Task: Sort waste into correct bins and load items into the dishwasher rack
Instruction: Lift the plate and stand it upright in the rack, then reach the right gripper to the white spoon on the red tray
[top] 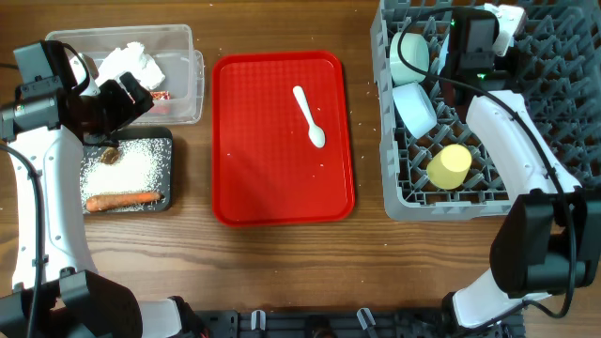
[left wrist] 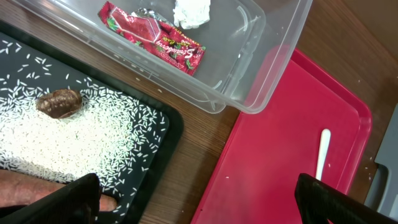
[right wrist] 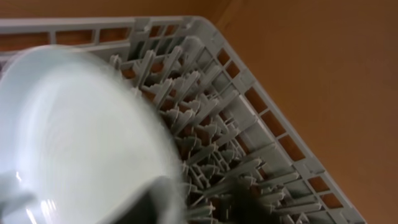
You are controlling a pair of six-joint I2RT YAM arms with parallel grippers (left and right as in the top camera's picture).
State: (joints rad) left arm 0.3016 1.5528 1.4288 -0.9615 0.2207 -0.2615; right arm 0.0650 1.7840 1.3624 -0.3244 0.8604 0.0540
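Note:
My left gripper (top: 127, 94) (left wrist: 199, 205) is open and empty above the gap between the black tray (top: 167, 141) and the clear tub (top: 188, 38). The tub holds the tissue (left wrist: 191, 12) and the red wrapper (left wrist: 155, 36). The black tray holds rice (left wrist: 62, 137), the brown lump (left wrist: 59, 103) and the carrot. The white spoon (top: 308, 115) lies on the red tray (top: 282, 178). The rack (top: 394, 202) holds the green bowl (top: 409, 56), the blue bowl (top: 415, 108) and the yellow cup (top: 451, 166). My right gripper (top: 470, 42) (right wrist: 205, 205) is open beside the blurred plate (right wrist: 74, 137).
The red tray lies between the bins and the rack, with bare wooden table in front of it. The right arm reaches over the rack's near right side. Upright pegs fill the rack's right half (right wrist: 261, 93).

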